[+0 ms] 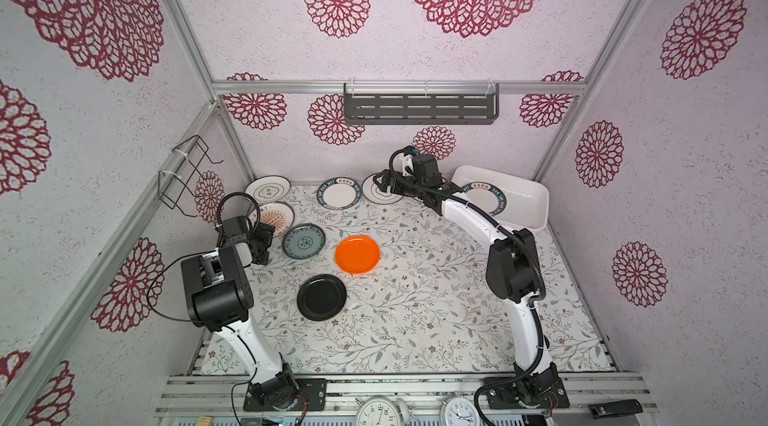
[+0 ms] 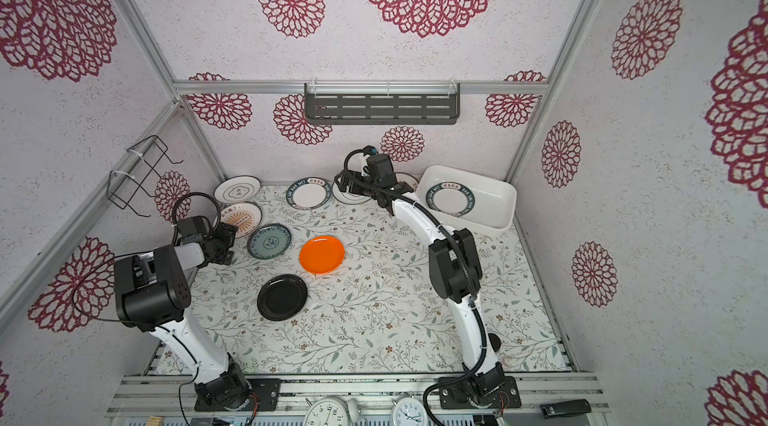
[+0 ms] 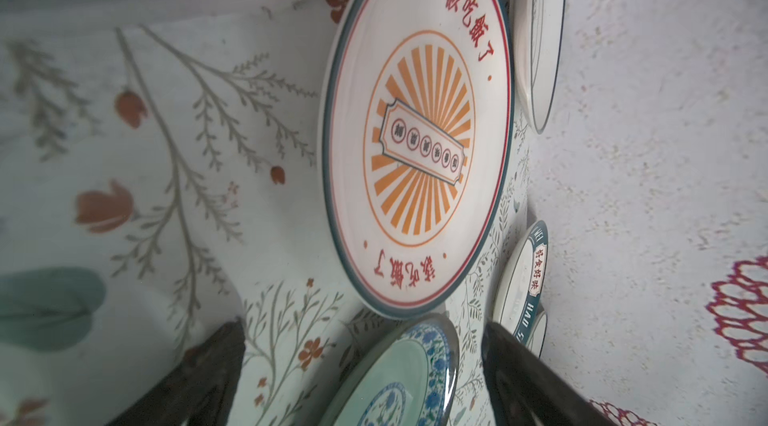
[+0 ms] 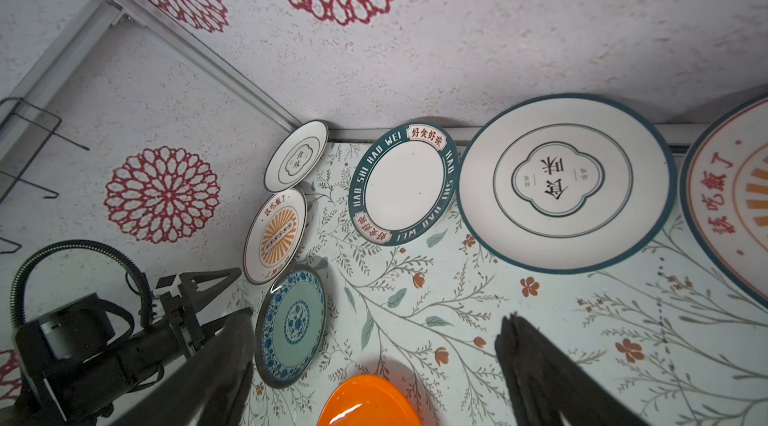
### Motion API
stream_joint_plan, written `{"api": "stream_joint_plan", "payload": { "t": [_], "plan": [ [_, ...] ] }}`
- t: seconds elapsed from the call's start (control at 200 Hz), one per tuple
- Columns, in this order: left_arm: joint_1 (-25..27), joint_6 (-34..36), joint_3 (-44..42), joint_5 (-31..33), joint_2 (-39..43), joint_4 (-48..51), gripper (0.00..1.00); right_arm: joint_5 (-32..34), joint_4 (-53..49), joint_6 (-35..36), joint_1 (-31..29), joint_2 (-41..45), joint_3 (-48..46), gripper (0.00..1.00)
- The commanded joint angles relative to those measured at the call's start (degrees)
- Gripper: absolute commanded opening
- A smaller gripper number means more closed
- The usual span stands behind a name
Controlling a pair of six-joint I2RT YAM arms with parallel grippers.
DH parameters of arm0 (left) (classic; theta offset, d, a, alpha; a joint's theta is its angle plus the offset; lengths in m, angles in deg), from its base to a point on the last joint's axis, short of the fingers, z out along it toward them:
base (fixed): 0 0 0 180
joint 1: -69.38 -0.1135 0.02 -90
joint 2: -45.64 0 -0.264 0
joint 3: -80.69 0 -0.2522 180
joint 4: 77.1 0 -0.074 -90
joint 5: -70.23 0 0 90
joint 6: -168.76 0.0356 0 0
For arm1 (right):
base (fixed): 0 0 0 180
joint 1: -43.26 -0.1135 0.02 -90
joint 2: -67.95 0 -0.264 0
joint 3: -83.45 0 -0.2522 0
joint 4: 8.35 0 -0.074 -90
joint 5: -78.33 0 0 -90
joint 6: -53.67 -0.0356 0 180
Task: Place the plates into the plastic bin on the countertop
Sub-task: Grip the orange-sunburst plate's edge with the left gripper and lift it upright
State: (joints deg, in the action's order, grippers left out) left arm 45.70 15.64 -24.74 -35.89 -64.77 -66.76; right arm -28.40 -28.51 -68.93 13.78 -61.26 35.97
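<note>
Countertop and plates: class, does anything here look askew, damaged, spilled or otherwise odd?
Nothing looks spilled or broken. One oddity: in the left wrist view, the countertop covering's edge looks ragged and lifted near the sunburst plate. The corner ring plate touches the back wall; whether it leans, I cannot tell.

Both top views overhead, wrist views near countertop (image 3: 187, 236)

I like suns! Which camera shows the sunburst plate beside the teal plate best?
The left wrist view: the sunburst plate shows large, lettering sharp. The right wrist view shows it small; in both top views the left arm partly covers it.
</note>
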Motion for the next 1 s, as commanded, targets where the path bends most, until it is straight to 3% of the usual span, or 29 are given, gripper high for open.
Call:
{"api": "stream_joint_plan", "payload": {
  "t": [0.0, 0.2, 0.34, 0.46, 0.555, 0.786, 0.996],
  "plan": [
    [-0.4, -2.2, 1.4, 0.7, -4.6, -2.6, 0.90, -2.9, 4.0, -2.7, 1.8, -1.9, 4.3, 0.95],
    [-0.2, -6.0, 2.3, 0.1, -8.7, -5.8, 0.74, -2.7, 3.1, -5.0, 3.2, -5.4, 9.3, 0.95],
    [0.1, -6.9, 2.3, 1.2, -9.2, -6.2, 0.71, -2.6, 3.4, -8.2, 4.2, -6.1, 9.3, 0.94],
    [0.2, -7.2, 2.4, 1.3, -9.5, -6.1, 0.38, -1.9, 3.4, -9.1, 4.6, -6.4, 9.3, 0.94],
    [0.2, -7.6, 1.6, 1.6, -9.1, -6.0, 0.26, -1.5, 3.1, -9.4, 4.9, -6.4, 9.3, 0.94],
    [0.6, -8.3, -1.1, 1.6, -6.7, -8.4, 0.07, -2.0, 2.0, -8.8, 5.3, -6.1, 9.3, 0.94],
    [1.3, -9.9, -4.5, 0.6, 0.1, -13.8, 0.00, -3.5, 0.7, -8.3, 5.2, -5.6, 9.1, 0.93]
  ]
}}
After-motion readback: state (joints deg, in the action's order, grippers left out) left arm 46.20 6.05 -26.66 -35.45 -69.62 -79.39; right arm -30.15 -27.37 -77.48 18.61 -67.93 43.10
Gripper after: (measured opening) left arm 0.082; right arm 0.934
